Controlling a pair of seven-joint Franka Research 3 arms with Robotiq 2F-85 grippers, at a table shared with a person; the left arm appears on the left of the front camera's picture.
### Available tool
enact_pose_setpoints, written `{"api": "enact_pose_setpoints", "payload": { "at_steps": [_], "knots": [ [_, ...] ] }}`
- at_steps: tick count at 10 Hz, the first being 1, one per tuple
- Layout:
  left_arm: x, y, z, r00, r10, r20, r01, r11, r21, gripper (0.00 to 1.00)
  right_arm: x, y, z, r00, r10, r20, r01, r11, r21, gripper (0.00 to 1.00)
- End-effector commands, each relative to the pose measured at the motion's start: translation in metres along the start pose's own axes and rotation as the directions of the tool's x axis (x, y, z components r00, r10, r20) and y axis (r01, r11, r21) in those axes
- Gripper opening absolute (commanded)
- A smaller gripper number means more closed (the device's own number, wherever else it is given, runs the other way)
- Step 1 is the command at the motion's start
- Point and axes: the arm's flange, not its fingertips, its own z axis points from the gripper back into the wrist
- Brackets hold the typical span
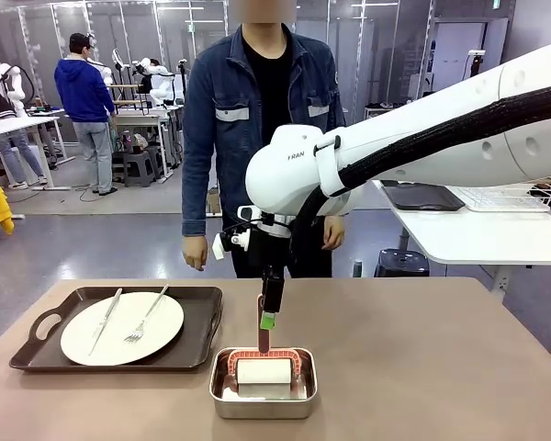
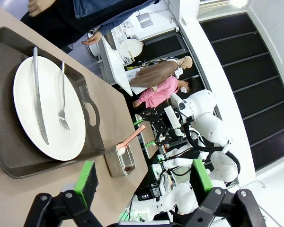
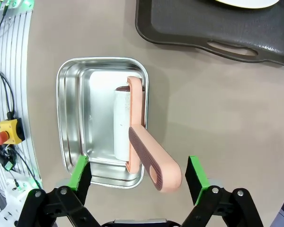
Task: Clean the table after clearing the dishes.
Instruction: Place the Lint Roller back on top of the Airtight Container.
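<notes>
While straddling the ribbed pink handle (image 3: pixel 154 163) with jaws apart, the right gripper (image 3: pixel 138 166) is hovering at the rounded rim of the shiny pan (image 3: pixel 71 109), lower centre.

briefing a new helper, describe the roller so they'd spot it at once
On the big brown table, look near the robot-side edge, just right of the dark tray. A small steel pan sits there, holding the roller: a white drum with a salmon-pink handle sticking up, the only pink thing on the table.
</notes>
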Motion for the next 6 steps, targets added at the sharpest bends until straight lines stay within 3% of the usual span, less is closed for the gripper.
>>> {"api": "enact_pose_setpoints", "payload": {
  "at_steps": [1,6],
  "knots": [
    [-0.0014,-0.0011,0.0042,1.000,-0.015,-0.011,0.015,1.000,-0.010,1.00,0.0006,0.0005,-0.0024,1.000,0.001,-0.002,-0.001,1.000,0.004,1.00],
    [-0.0014,-0.0011,0.0042,1.000,-0.015,-0.011,0.015,1.000,-0.010,1.00,0.0006,0.0005,-0.0024,1.000,0.001,-0.002,-0.001,1.000,0.004,1.00]
  ]
}}
